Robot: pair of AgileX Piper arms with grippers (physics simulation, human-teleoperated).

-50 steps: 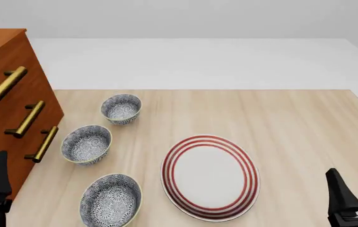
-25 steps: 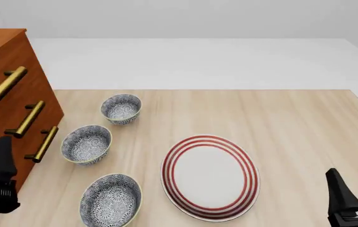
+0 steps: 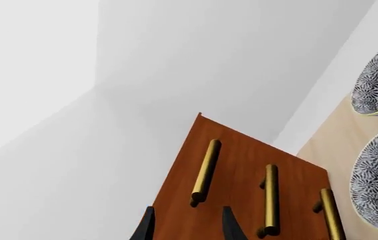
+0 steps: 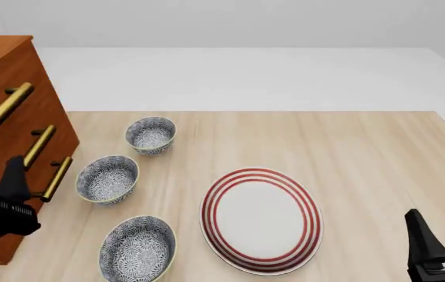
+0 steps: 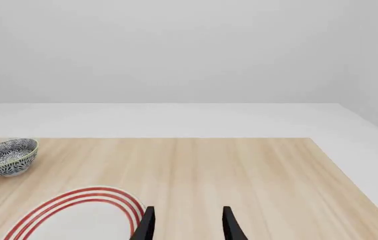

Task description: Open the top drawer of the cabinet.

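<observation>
Three round brass bars cross the cabinet (image 4: pixel 6 76); both end effectors gape.

We see a light wooden table (image 4: pixel 363 153). On it stand the cabinet (image 4: pixel 10 135) at the left edge, three patterned bowls (image 4: pixel 109 178) and a red-striped plate (image 4: pixel 261 219).

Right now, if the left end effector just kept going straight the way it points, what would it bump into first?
Most likely the cabinet front. In the left wrist view the left end effector, fingers apart, points at the wood beside the top drawer's handle, not squarely at the bar. Depth is hard to judge.
</observation>
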